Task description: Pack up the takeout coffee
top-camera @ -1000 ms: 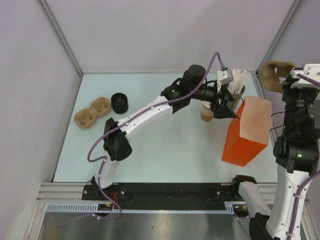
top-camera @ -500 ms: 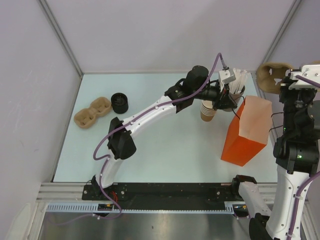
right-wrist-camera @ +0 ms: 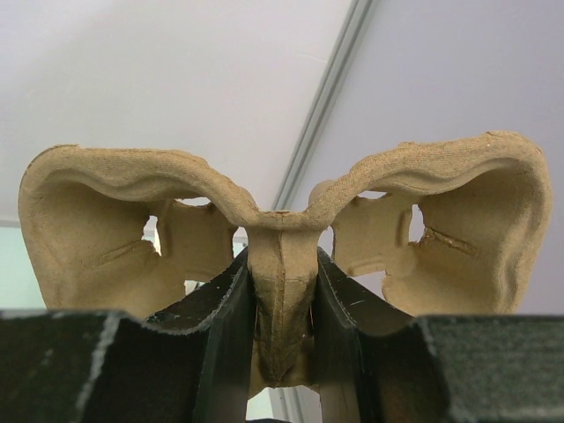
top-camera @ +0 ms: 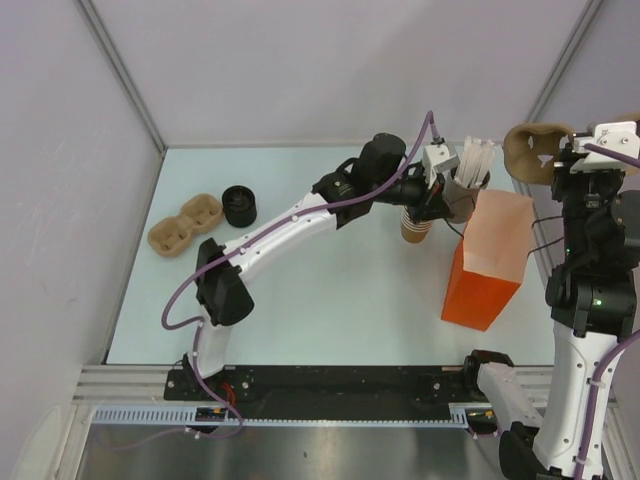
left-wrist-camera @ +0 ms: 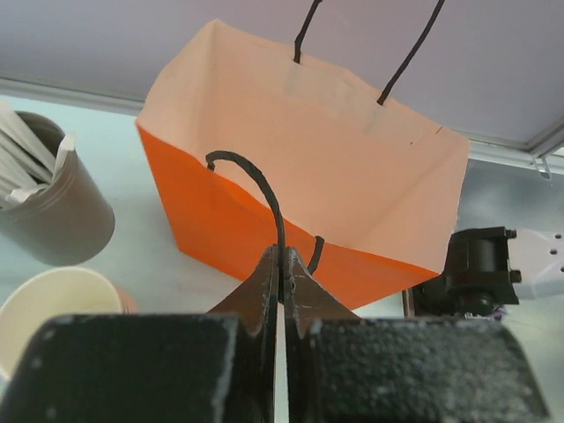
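An orange paper bag [top-camera: 485,265] stands open at the right of the table, and the left wrist view looks into its pale inside [left-wrist-camera: 291,176]. My left gripper [top-camera: 447,205] is shut on the bag's near black cord handle [left-wrist-camera: 264,189], which is pinched between the fingertips [left-wrist-camera: 283,256]. My right gripper [top-camera: 562,165] is raised at the far right, shut on the middle rib of a brown pulp cup carrier [right-wrist-camera: 106,220]. A stack of tan cups [top-camera: 415,225] stands just left of the bag. A black lid [top-camera: 239,205] sits at the table's left. The takeout coffee as a single lidded cup is out of view.
A second pulp carrier [top-camera: 185,225] lies beside the black lid at the left. A grey cylinder of white sticks [top-camera: 470,175] stands behind the bag, close to my left wrist. The enclosure's frame posts rise at both rear corners.
My left gripper went from open to shut on the bag's cord handle and drew back a little leftward, tilting the bag's top that way. The right arm's carrier shifted slightly left.
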You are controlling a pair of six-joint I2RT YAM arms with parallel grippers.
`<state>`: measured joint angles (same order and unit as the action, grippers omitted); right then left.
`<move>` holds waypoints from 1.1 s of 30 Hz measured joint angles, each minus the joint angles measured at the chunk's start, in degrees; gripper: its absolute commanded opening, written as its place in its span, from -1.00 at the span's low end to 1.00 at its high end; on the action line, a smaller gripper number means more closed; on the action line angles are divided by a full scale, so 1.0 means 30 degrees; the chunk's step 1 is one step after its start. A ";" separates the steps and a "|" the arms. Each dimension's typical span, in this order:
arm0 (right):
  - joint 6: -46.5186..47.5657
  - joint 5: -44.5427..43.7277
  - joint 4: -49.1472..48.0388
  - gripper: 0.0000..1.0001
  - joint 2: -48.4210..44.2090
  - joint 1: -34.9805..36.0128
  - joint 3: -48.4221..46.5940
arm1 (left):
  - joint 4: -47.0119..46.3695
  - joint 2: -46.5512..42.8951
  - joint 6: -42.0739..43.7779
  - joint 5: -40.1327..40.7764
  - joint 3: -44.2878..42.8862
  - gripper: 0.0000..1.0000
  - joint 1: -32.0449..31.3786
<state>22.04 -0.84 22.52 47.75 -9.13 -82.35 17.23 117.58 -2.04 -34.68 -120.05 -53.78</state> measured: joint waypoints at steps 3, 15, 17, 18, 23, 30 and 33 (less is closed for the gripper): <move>0.0000 0.0255 -0.0007 -0.33 0.0160 0.0000 0.0000 | 0.0525 -0.0933 0.0357 0.0270 0.0590 -1.00 0.0138; 0.0000 0.0750 -0.0022 -0.33 0.0495 0.0000 0.0000 | 0.2018 -0.2361 0.0867 0.0670 0.0758 -1.00 0.0488; -0.0015 0.0838 -0.0022 -0.34 0.0495 0.0000 0.0000 | 0.2237 -0.2361 0.0889 0.0663 0.0860 -1.00 0.0488; -0.0036 0.0903 -0.0022 -0.34 0.0495 0.0000 0.0000 | 0.2375 -0.2361 0.0903 0.0656 0.0889 -1.00 0.0488; -0.0197 0.1188 -0.0015 -0.34 0.0525 0.0000 0.0000 | 0.3483 -0.2667 0.1319 0.0503 0.1188 -1.00 0.0597; -0.0197 0.1705 0.0000 -0.35 0.0619 0.0270 0.0000 | 0.4379 -0.4881 0.1814 0.0510 0.3118 -1.00 0.1217; -0.0189 0.1938 0.0036 -0.34 0.0707 0.0612 0.0000 | 0.4503 -0.6018 0.1887 0.0517 0.4087 -1.00 0.1581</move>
<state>21.47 4.97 22.63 49.87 -7.29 -82.35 30.74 99.53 3.62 -33.12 -107.79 -49.04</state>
